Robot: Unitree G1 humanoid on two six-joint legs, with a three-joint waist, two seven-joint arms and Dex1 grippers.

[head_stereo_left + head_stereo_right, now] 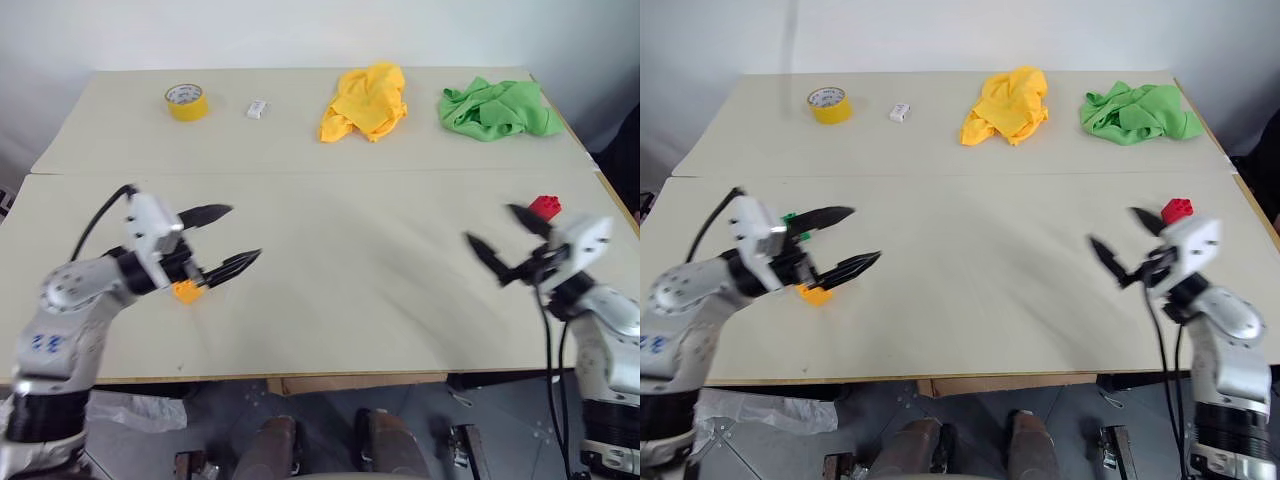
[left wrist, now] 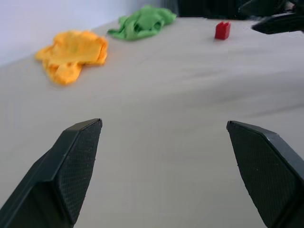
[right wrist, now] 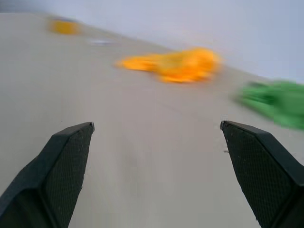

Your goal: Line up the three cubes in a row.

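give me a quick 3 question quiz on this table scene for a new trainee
1. True or false: the red cube lies beside the right gripper.
2. Which cube lies under the left gripper? A) red B) orange-yellow C) white
3. Fill in: at the far edge of the table, the yellow cloth lies between the small white block and the ____ cloth.

Key:
1. True. It sits on the table right by that gripper, not held.
2. B. The orange-yellow cube lies below it, and a green cube peeks out behind the gripper.
3. Green: the green cloth. A yellow tape roll lies on the far side of the white block.
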